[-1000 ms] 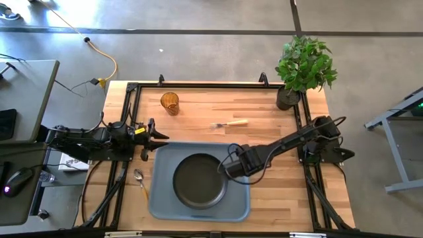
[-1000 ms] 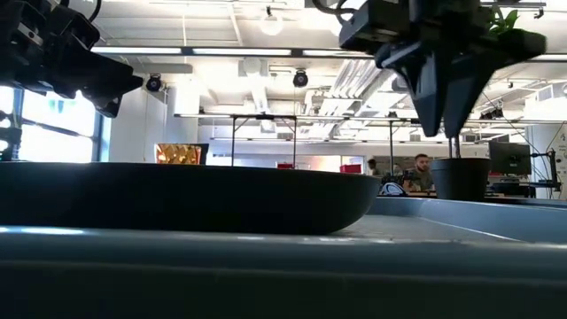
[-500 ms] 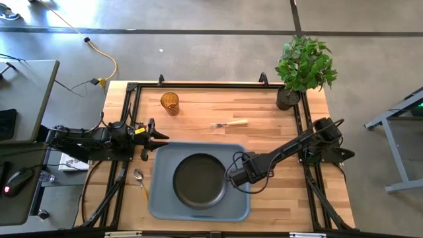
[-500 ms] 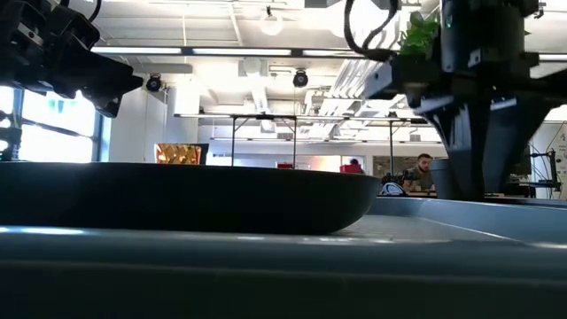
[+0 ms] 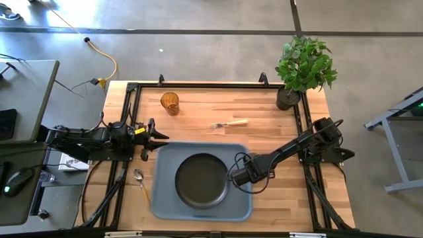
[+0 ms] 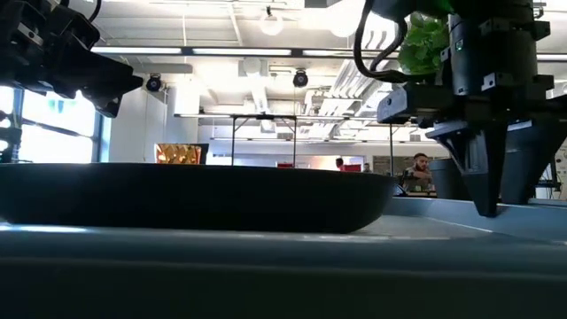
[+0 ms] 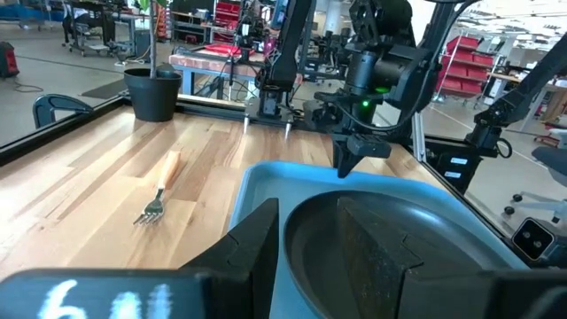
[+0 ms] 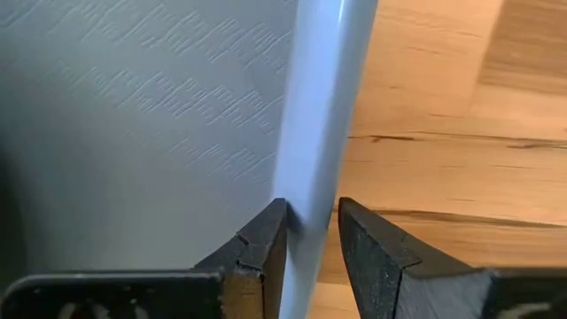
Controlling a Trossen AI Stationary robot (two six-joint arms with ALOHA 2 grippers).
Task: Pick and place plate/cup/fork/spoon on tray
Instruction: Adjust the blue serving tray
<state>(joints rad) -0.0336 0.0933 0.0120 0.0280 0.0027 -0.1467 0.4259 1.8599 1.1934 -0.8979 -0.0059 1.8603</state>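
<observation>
The black plate [image 5: 200, 180] lies flat in the blue-grey tray [image 5: 162, 198] at the table's near middle. My right gripper [image 5: 239, 177] points down at the tray's right rim, open, one finger on each side of it. The amber cup [image 5: 170, 102] stands upright at the far left. The fork [image 5: 229, 123] lies flat on the wood beyond the tray. On the wood just left of the tray is the spoon [image 5: 141, 182]. At the left edge my left gripper [image 5: 158, 137] waits level and open, holding nothing. My right gripper [image 8: 312, 213] straddles the tray's right rim [image 8: 314, 168] from above, one finger inside the tray and one outside. The rim fills the gap and the inner fingertip [image 8: 275, 221] lies against its inner wall. I cannot tell whether the outer one touches. The tray rests flat on the table.
A potted plant [image 5: 301, 66] stands at the far right corner. Bare wood lies right of the tray and across the far half, between cup and fork. People sit in the room beyond the table.
My right gripper has come down and moved toward the table's near right, from over the plate's right edge onto the tray's right rim, rolling a little. The tray, with the plate in it, has slid slightly toward the right edge.
</observation>
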